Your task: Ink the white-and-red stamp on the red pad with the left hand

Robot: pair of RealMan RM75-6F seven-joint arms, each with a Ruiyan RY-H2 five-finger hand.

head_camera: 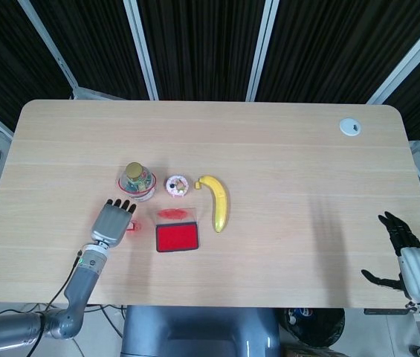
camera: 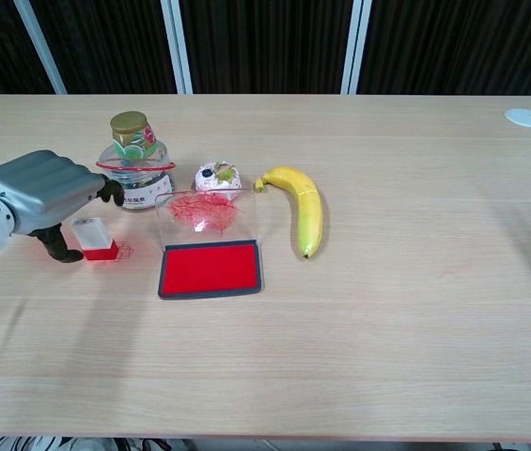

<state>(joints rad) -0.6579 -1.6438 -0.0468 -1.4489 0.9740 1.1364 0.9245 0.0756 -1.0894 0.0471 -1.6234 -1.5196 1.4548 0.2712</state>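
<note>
The white-and-red stamp [camera: 96, 239] stands upright on the table, just left of the red ink pad [camera: 210, 269]. The pad's clear lid [camera: 207, 214] is raised behind it and smeared with red. My left hand [camera: 39, 193] hovers at the stamp's left. Its fingers [camera: 107, 192] reach over the stamp and its thumb is low on the stamp's left, with neither touching it. From the head view, the left hand [head_camera: 113, 222] has its fingers stretched out beside the pad [head_camera: 176, 238]. My right hand [head_camera: 406, 256] is over the table's front right corner, fingers spread and holding nothing.
A jar with a gold cap [camera: 133, 160] stands right behind the stamp and the left hand. A small toy doughnut [camera: 218, 176] and a banana [camera: 301, 209] lie behind and to the right of the pad. A white grommet [camera: 524, 116] sits at the far right.
</note>
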